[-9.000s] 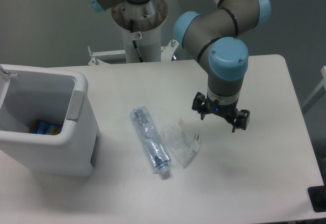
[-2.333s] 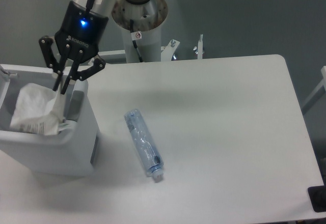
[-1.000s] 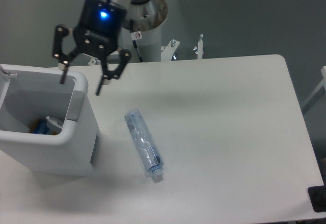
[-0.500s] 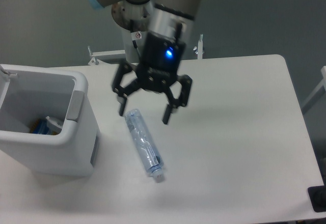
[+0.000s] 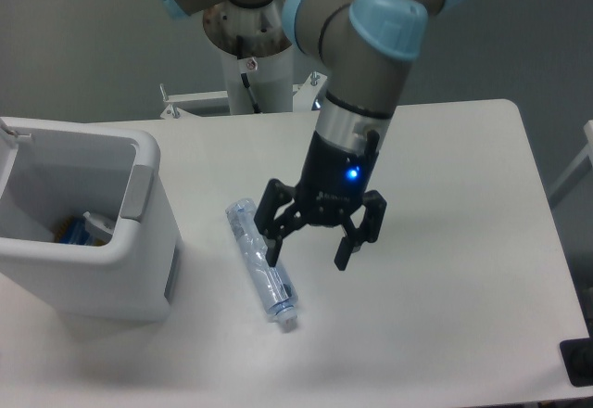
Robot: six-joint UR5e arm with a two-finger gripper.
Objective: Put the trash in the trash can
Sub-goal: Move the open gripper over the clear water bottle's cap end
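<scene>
One fixed camera looks down from high in front at the desk [image 5: 445, 334], facing the arm's pedestal base [image 5: 252, 65], moderately near.

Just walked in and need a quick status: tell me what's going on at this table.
The arm is clearing trash into the white trash can at the table's left. Its gripper hangs open and empty just right of the crushed clear bottle, which lies on the table, not yet grasped. Some items already sit inside the bin.

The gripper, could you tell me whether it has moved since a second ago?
Yes. The gripper was above the trash can's corner; it is now lower and further right, open beside the crushed bottle.
</scene>
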